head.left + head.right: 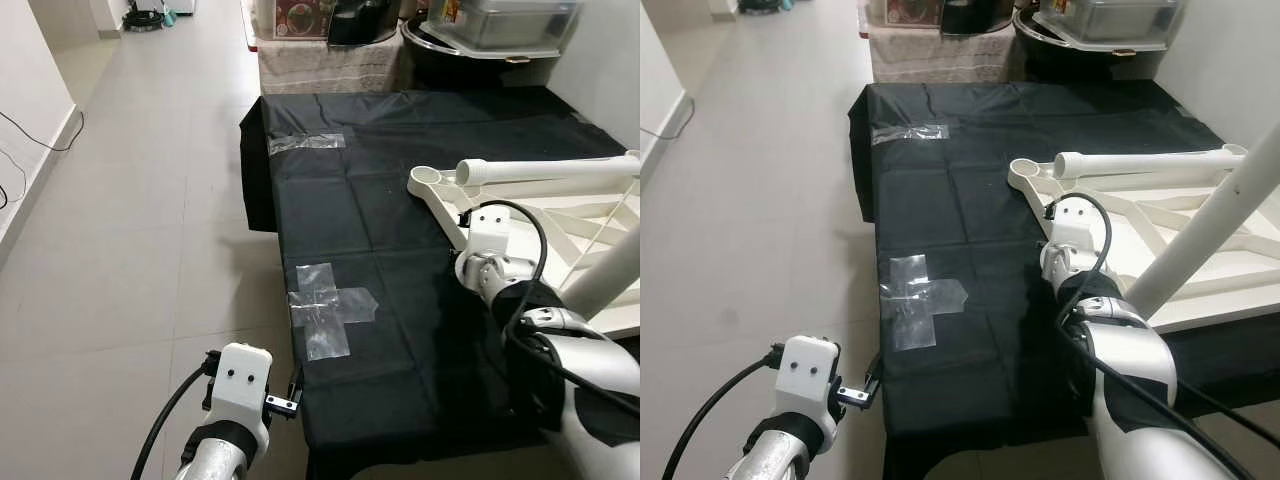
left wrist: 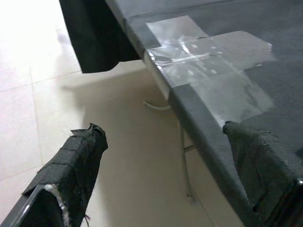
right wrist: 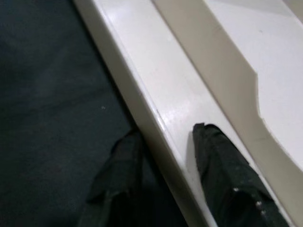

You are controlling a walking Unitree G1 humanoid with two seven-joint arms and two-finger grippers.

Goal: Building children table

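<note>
An upturned white children's table (image 1: 590, 215) lies on the right of a black-covered work table (image 1: 370, 230). One white leg (image 1: 540, 170) rests across it beside a corner socket (image 1: 425, 180), and another leg (image 1: 612, 268) slants up from it. My right gripper (image 3: 165, 175) sits at the white table's near left rim (image 3: 156, 94), one finger on the black cloth and the other on the rim, open astride its edge. My left gripper (image 2: 163, 132) hangs open with nothing between its fingers, just above the work table's left edge, next to a clear tape cross (image 1: 328, 308).
A second strip of clear tape (image 1: 307, 142) is stuck near the work table's far left corner. Behind it stand a cloth-draped stand (image 1: 330, 65) and a clear plastic box (image 1: 515, 22). Pale floor tiles (image 1: 140, 220) stretch to the left, with a cable (image 1: 40, 140) by the wall.
</note>
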